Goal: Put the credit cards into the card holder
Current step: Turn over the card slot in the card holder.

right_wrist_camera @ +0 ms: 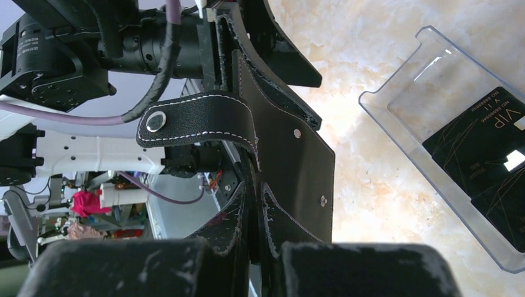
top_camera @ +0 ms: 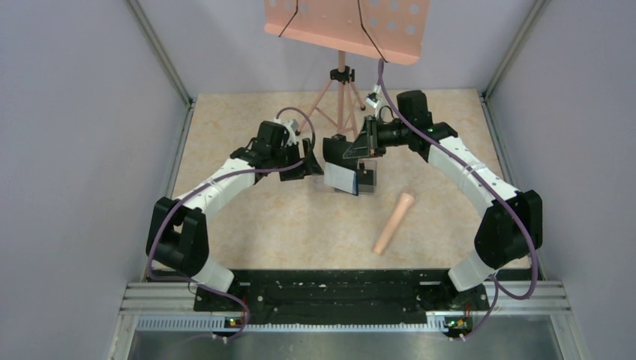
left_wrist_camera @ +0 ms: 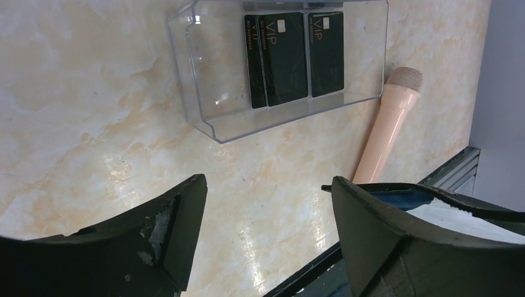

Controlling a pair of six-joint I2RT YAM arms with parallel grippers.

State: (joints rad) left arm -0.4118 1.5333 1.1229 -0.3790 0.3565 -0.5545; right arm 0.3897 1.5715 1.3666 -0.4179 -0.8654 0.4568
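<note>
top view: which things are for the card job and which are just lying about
For the job: credit cards, card holder, clear box holding the cards.
Lying about: peach stick, music stand.

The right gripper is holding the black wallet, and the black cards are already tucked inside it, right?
Not quite: the right gripper does hold the wallet, but the cards lie in the clear plastic box, as the left wrist view shows.
</note>
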